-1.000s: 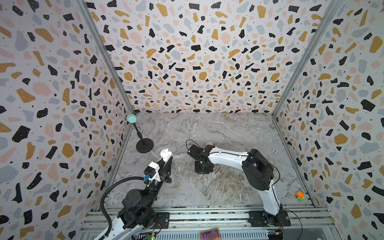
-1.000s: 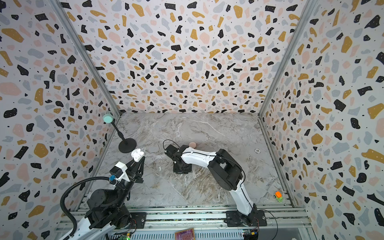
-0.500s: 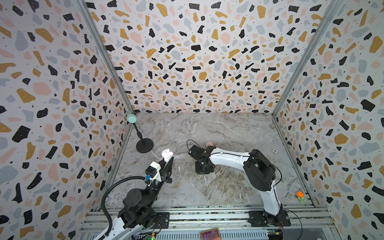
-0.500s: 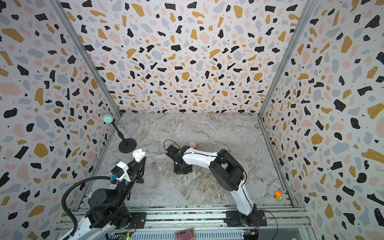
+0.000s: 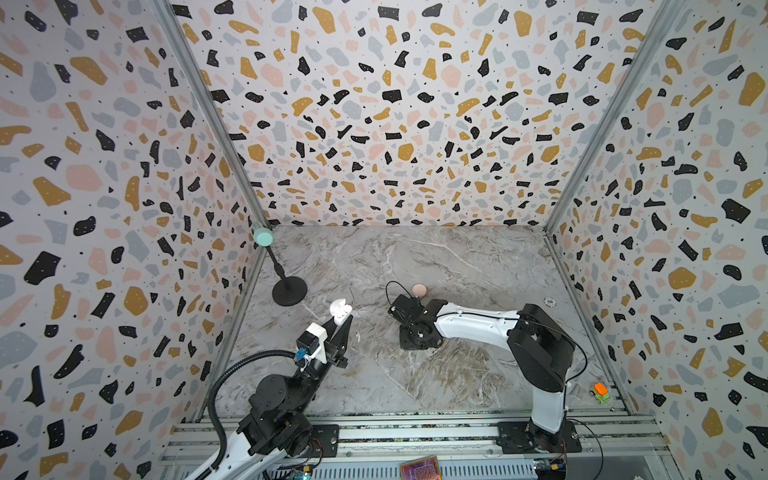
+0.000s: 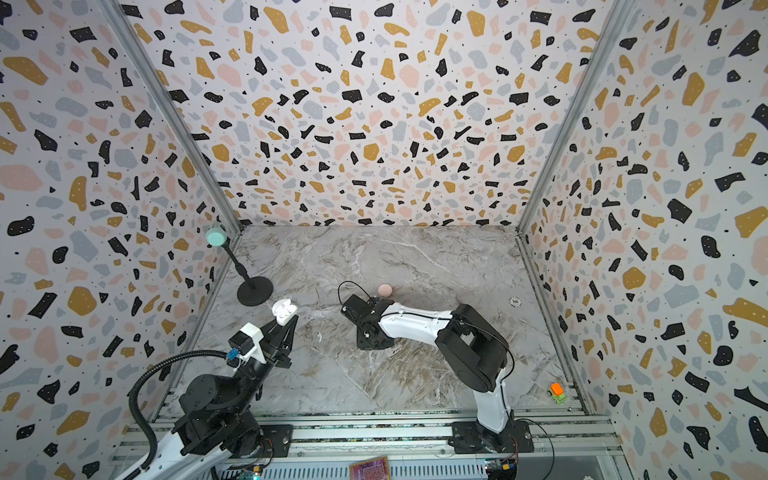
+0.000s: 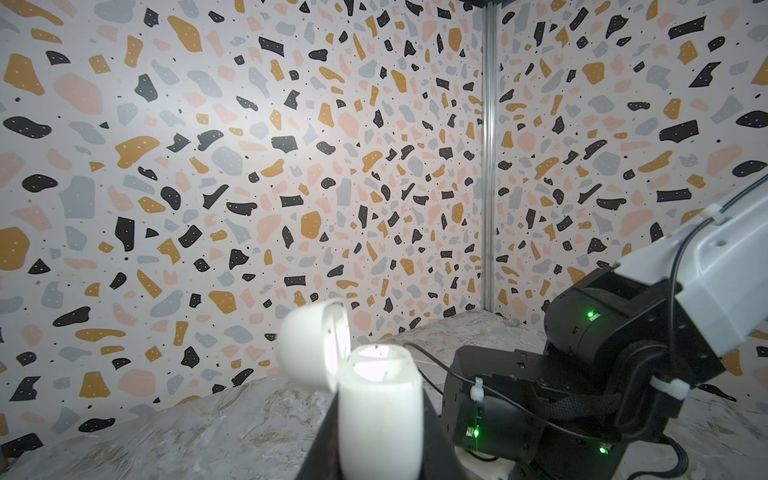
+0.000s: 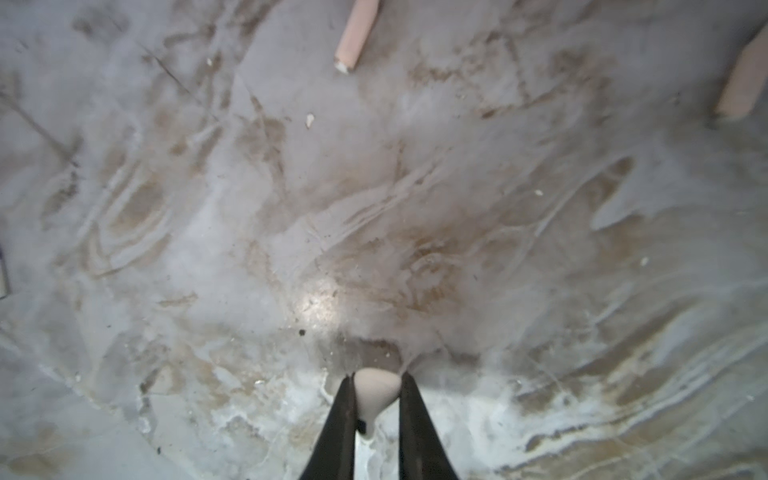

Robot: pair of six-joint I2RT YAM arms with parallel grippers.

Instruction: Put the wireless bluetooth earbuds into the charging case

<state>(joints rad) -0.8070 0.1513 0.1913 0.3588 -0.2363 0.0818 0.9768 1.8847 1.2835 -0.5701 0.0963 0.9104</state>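
Note:
My left gripper is shut on a white charging case, held up off the marble floor with its lid hinged open. The left wrist view shows the case body between the dark fingers and the lid tipped aside. My right gripper points down at the floor near the middle, shut on a white earbud. Two pink legs of a small round-topped object stand on the floor beyond it. Another small white earbud lies beside the left gripper. The object's pink round top shows behind the right wrist.
A black stand with a mint-green ball on top stands at the left wall. A small white disc lies at the right. An orange and green toy sits in the front right corner. Patterned walls close in three sides.
The right arm has shifted slightly to the right while its gripper stays low over the floor. The left arm holds the open case still.

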